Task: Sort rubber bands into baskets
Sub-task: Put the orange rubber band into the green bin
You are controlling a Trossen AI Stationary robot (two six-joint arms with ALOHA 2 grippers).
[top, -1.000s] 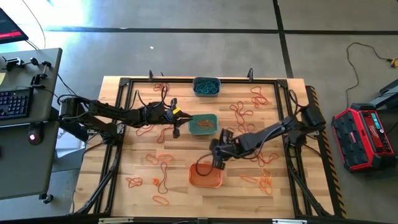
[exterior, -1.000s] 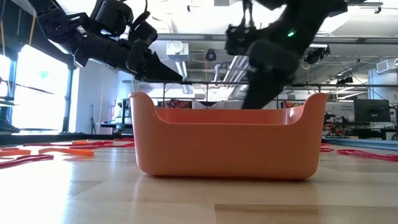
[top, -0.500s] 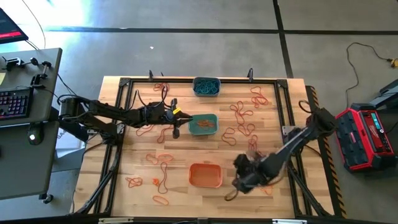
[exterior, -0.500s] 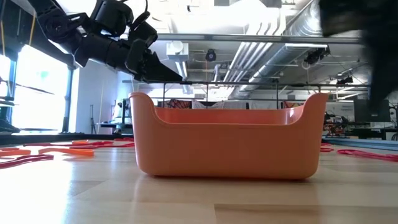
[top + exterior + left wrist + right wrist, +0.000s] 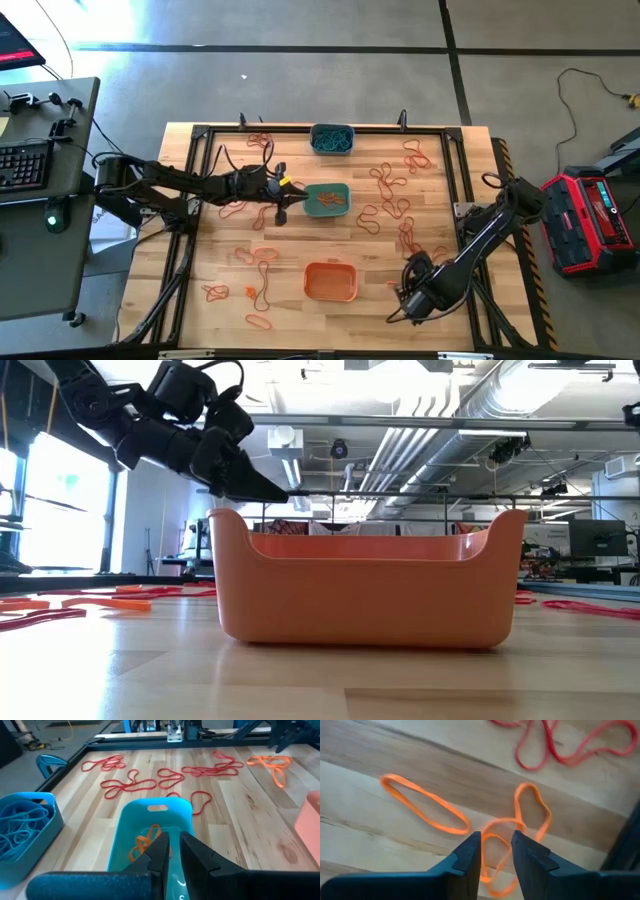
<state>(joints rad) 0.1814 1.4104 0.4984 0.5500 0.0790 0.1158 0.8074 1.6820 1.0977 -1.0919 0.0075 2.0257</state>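
My right pincer [image 5: 494,851] hangs low over the wooden surface [image 5: 290,255] near its front right corner, fingers parted a little with nothing held, straddling a strand of a twisted orange rubber band [image 5: 517,845]. A second orange band [image 5: 422,802] lies just beside it, and a red band [image 5: 570,745] lies farther off. These loops look thin, floppy and almost weightless, lying flat against the wood, so I judge a pinch must reach right down to the surface and catch one strand where it crosses or humps up; a grip on a flat stretch may slide off.

My left pincer [image 5: 172,852] hovers over the teal-green basket [image 5: 150,827], fingers nearly together; I cannot see anything between them. Orange bands [image 5: 142,842] already lie in that basket. The orange basket [image 5: 330,281] stands near the front, the grey-blue basket [image 5: 331,139] of blue bands at the far edge, and many bands lie scattered between.
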